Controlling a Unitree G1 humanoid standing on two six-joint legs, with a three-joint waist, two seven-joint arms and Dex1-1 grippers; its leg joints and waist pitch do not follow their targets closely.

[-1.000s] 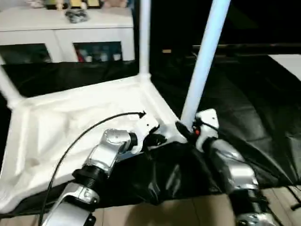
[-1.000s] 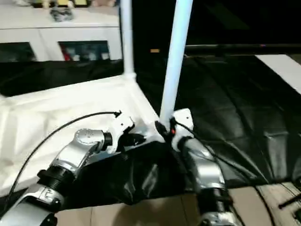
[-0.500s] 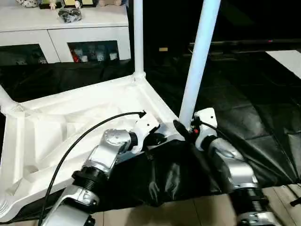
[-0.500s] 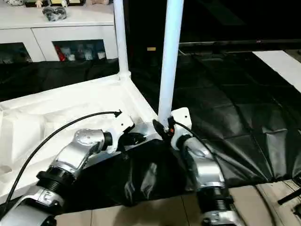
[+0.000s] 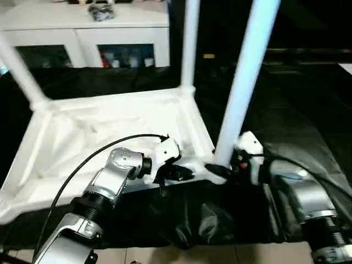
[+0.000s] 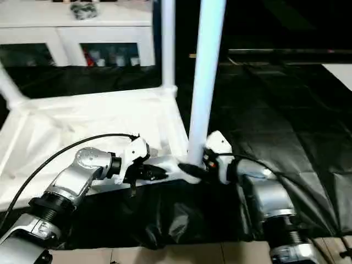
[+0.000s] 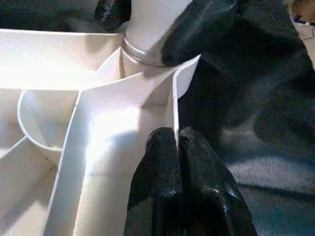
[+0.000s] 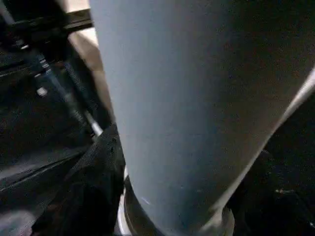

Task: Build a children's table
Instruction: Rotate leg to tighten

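Since a second ago my right forearm has swung outward, now coming at the leg from the side rather than from below; head view also shifted, so the cabinet sits further right in frame. Table itself has turned slightly relative to the cloth as far as I can see.

Children's table (image 5: 110,132) lies upside down on the black cloth (image 5: 308,110), ribbed underside up. Three legs visible standing up: near-corner leg (image 5: 245,88), far-corner leg (image 5: 190,44), and one at the far left corner (image 5: 19,71).

Left gripper (image 7: 175,147): fingers (image 7: 157,167) pressed together, pinching the thin near rim wall of the table, just beside the near corner socket. Head view shows the same gripper (image 5: 184,173) on that edge.

Right gripper (image 5: 220,170): fingers spread around the base of the near-corner leg, one on each side just above the socket collar. Left wrist view shows one black fingertip (image 7: 197,29) lying against the leg base. I can't tell whether both fingers actually press on the leg or just bracket it.

White cabinet (image 5: 82,33) with glass doors behind, well apart from the table. Pale floor (image 5: 220,256) at the cloth's near edge.
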